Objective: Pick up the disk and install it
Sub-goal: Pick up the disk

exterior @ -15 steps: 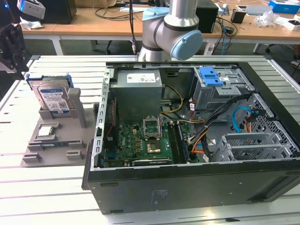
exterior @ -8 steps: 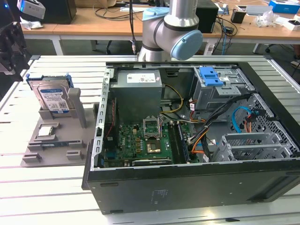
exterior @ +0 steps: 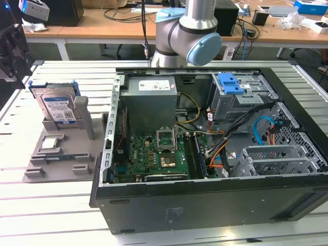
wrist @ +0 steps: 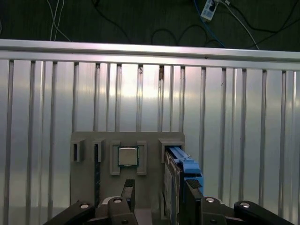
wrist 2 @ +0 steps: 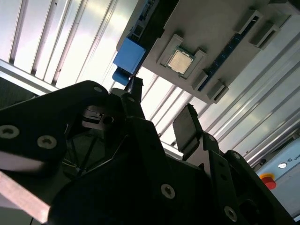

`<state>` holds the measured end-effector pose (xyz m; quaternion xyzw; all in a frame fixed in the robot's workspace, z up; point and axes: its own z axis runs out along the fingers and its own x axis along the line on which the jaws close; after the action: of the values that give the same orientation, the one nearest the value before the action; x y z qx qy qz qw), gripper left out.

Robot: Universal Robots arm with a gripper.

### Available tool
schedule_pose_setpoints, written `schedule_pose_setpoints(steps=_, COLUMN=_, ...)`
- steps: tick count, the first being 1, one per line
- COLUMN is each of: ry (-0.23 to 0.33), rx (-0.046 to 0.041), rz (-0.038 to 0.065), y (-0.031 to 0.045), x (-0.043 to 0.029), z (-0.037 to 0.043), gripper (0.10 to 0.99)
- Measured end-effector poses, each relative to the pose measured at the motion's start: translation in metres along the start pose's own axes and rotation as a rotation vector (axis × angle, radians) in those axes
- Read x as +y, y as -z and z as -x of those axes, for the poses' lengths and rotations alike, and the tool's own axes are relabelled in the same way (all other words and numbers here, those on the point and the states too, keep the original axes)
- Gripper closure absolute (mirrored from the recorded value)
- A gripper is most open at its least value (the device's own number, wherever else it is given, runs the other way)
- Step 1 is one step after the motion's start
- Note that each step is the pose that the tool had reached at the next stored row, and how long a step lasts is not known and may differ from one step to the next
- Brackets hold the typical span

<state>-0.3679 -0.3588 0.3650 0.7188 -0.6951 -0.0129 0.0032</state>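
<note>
The disk (exterior: 57,106) is a silver drive with a white-and-blue label in a blue caddy frame. It stands upright in a slot of the grey holder (exterior: 56,164), at the exterior view's left. In the first wrist view the disk (wrist: 176,176) is seen edge-on, with the blue caddy on top. My gripper (exterior: 11,56) hangs above the holder at the exterior view's left edge. In the first wrist view my gripper (wrist: 159,197) is open with nothing between its fingers. One fingertip (wrist: 192,191) overlaps the disk's edge in the picture. A blue caddy corner (wrist 2: 129,58) shows beyond my gripper (wrist 2: 161,117).
A small silver CPU chip (wrist: 127,156) sits in a square pocket of the holder beside the disk. An open computer case (exterior: 215,148) fills the exterior view's middle and right, with a blue-latched drive bay (exterior: 230,84). The arm's base (exterior: 187,36) stands behind it. The table is slatted aluminium.
</note>
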Motion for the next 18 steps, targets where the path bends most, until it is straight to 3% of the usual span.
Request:
schedule_pose_setpoints(steps=7, ry=0.0, rx=0.0004, rz=0.0, y=-0.0029, x=-0.0039, z=0.0117, gripper=0.545)
schedule_pose_setpoints(steps=12, ry=0.0, rx=0.0028, rz=0.0, y=-0.0068, x=-0.0135, z=0.0235, gripper=0.545)
schedule_pose_setpoints(steps=18, ry=0.0, rx=0.0036, rz=0.0, y=-0.0126, x=-0.017, z=0.0268, gripper=0.545)
